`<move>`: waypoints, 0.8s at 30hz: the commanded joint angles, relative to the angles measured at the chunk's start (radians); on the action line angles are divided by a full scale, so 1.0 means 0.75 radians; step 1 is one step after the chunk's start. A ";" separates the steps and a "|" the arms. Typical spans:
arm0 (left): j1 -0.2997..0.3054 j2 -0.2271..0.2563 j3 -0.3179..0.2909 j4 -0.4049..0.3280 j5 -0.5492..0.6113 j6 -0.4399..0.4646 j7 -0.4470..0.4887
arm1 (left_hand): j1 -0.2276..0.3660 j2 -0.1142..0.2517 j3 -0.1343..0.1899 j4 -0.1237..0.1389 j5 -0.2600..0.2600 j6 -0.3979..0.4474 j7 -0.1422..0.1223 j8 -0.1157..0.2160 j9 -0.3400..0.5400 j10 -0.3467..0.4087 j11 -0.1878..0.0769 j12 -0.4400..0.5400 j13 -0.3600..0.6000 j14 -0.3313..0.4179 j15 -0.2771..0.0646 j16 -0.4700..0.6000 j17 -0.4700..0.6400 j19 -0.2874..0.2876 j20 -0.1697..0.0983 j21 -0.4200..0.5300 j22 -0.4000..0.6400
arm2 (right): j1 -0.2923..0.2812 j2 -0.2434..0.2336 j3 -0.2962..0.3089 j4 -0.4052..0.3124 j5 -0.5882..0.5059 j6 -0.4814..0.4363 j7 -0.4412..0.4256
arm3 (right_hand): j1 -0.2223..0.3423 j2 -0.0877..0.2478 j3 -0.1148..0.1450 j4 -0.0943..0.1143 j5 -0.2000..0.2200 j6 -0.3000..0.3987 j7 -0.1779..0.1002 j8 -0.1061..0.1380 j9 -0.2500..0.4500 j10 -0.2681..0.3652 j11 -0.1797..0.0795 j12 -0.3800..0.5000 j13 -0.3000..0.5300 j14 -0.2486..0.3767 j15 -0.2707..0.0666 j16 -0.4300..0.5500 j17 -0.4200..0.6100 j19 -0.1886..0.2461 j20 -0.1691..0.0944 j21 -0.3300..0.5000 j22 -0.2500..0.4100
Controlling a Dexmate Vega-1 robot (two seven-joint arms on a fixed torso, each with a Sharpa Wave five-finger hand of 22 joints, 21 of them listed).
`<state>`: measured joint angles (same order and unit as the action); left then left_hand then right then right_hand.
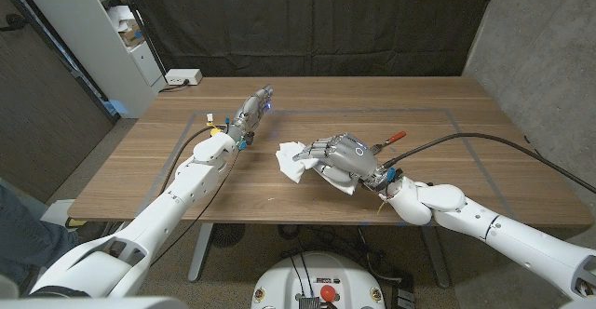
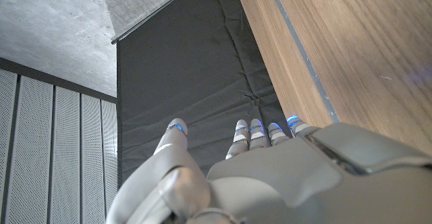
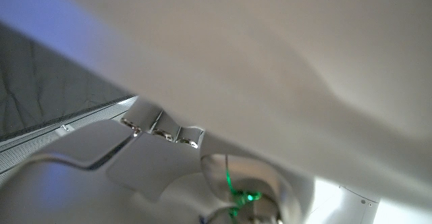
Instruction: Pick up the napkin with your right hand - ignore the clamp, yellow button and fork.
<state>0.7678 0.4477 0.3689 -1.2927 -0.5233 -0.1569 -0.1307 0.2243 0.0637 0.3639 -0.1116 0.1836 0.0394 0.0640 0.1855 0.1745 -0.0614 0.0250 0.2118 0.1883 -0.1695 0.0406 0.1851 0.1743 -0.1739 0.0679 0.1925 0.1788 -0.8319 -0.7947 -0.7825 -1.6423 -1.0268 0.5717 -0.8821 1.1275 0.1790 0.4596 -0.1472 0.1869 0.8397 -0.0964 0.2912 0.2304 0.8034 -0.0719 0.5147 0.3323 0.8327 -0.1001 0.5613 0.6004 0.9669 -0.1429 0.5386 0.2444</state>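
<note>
While the head view shows the right robot hand [image 1: 341, 154] gripping the napkin [image 1: 292, 159], left robot hand [image 1: 252, 110] spread, empty.

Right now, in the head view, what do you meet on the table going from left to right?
Yellow button → left robot hand → napkin → right robot hand, gripping the napkin → clamp.

Two white, smooth-shelled arms, each trailed by a black cable along the forearm. Left hand [image 1: 253, 107] and right hand [image 1: 343, 154]: grey metallic segmented fingers with small blue lights near the tips. A green light glows inside the right wrist housing.
</note>
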 commanded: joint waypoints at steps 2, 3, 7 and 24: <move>-0.008 -0.004 0.004 0.005 0.006 -0.001 0.003 | 0.002 0.012 0.001 -0.002 0.000 0.008 0.003 0.002 0.006 0.000 -0.001 -0.004 0.005 -0.013 0.002 0.000 0.007 -0.099 0.003 0.008 0.005 | -0.008 0.005 0.053 -0.050 -0.019 0.034 -0.001 | 0.022 -0.002 0.003 0.007 0.002 -0.001 -0.004 -0.002 0.008 0.002 -0.010 0.013 0.004 0.018 -0.164 -0.009 0.014 -0.004 -0.075 0.017 0.006; -0.008 -0.004 0.003 0.006 0.006 -0.003 0.003 | 0.003 0.012 0.001 -0.002 0.000 0.008 0.004 0.002 0.006 0.000 -0.001 -0.004 0.005 -0.012 0.003 0.000 0.007 -0.099 0.003 0.008 0.005 | -0.008 0.007 0.056 -0.051 -0.022 0.033 -0.004 | 0.023 -0.002 0.003 0.007 0.002 -0.002 -0.004 -0.002 0.008 0.002 -0.009 0.013 0.004 0.017 -0.164 -0.011 0.015 -0.005 -0.075 0.019 0.007; -0.013 -0.006 0.002 0.014 0.005 -0.007 -0.003 | 0.003 0.013 0.001 -0.003 0.000 0.008 0.003 0.002 0.006 -0.001 -0.004 -0.004 0.005 -0.013 0.003 0.000 0.007 -0.099 0.002 0.008 0.005 | -0.011 0.014 0.064 -0.056 -0.025 0.031 -0.013 | 0.026 -0.003 0.002 0.006 0.002 -0.002 -0.005 -0.004 0.009 0.001 -0.009 0.013 0.004 0.018 -0.165 -0.014 0.020 -0.007 -0.076 0.026 0.008; -0.032 -0.008 0.009 0.032 0.006 -0.009 -0.030 | 0.005 0.016 0.002 -0.004 -0.001 0.012 0.004 0.003 0.006 0.000 -0.004 -0.004 0.005 -0.013 0.003 0.000 0.007 -0.100 0.002 0.008 0.005 | -0.022 0.008 0.109 -0.128 -0.038 0.007 -0.010 | 0.044 -0.004 -0.005 0.007 0.001 -0.002 -0.005 -0.012 0.013 -0.004 -0.015 0.013 0.002 0.024 -0.166 -0.029 0.047 -0.023 -0.076 0.061 0.015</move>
<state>0.7496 0.4432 0.3740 -1.2749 -0.5187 -0.1611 -0.1425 0.2243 0.0637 0.3639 -0.1116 0.1836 0.0394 0.0640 0.1855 0.1745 -0.0614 0.0250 0.2118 0.1883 -0.1695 0.0406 0.1852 0.1743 -0.1739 0.0679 0.1925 0.1788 -0.8433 -0.7874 -0.7245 -1.7047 -1.0507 0.5889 -0.8882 1.1486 0.1740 0.4553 -0.1433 0.1796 0.8396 -0.0963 0.2834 0.2351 0.7998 -0.0752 0.5228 0.3317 0.8400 -0.1036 0.5449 0.6314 0.9542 -0.1374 0.5771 0.2536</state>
